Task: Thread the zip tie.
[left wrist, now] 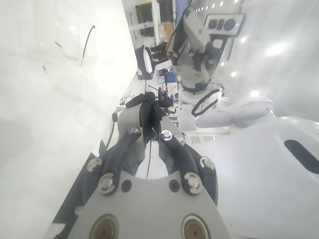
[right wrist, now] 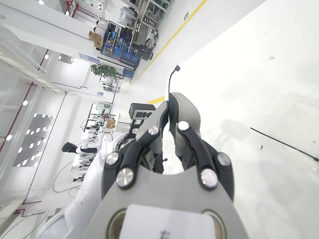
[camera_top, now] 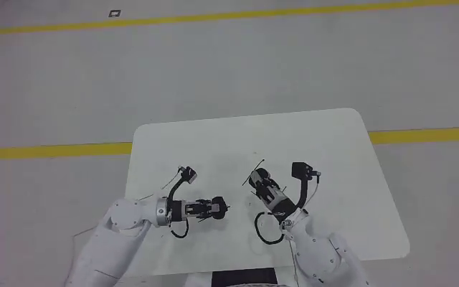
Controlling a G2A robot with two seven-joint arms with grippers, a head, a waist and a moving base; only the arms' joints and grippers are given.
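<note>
My right gripper [right wrist: 169, 100] is shut on a black zip tie [right wrist: 170, 83]. The tie's square head [right wrist: 177, 68] sticks out beyond the fingertips, over the white table [camera_top: 323, 143]. From above, this gripper [camera_top: 252, 176] sits near the table's middle with the tie [camera_top: 259, 164] pointing away from the robot. My left gripper [left wrist: 149, 100] is shut, and a thin black strip [left wrist: 148, 155] runs down from between its fingers. In the top view the left gripper [camera_top: 224, 208] is a short way to the left of the right one and nearer the front edge, and the two are apart.
A loose black tie [left wrist: 86, 44] lies flat on the table, and a long black strip [right wrist: 284, 143] also lies on it. Small dark scraps [left wrist: 58, 43] lie nearby. The table's front edge runs close behind both arms.
</note>
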